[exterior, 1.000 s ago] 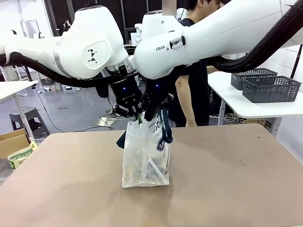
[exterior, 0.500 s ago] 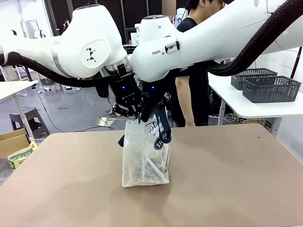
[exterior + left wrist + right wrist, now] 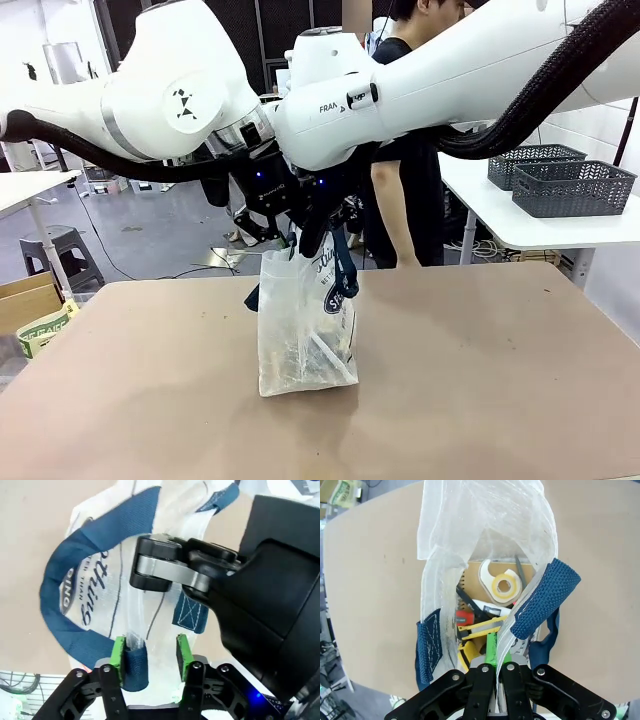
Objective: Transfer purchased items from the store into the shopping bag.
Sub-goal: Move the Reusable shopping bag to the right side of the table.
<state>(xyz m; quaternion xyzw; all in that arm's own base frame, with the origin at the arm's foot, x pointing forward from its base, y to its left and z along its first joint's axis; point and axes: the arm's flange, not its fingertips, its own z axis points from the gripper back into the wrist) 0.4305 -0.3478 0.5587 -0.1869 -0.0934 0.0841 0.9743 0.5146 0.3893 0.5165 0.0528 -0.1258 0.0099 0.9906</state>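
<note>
My left gripper [image 3: 150, 652] has its pads apart, astride the rim of the shopping bag [image 3: 305, 330]. The bag stands upright on the table [image 3: 500, 380], directly below the 2 grippers. My right gripper [image 3: 496, 656] is clamped on the rim alongside.

Translucent crinkled plastic shopping bag [image 3: 305, 340], woven cloth handles [image 3: 545, 597].

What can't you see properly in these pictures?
- Front view: the things inside the shopping bag are only vague shapes, because its cloudy plastic blurs them.
- Left wrist view: the logo lettering can't be read whole. The blue handle covers part of it.
- Right wrist view: below the tape roll, the gripper fingers cover parts of some other items, so they can't be seen whole.
</note>
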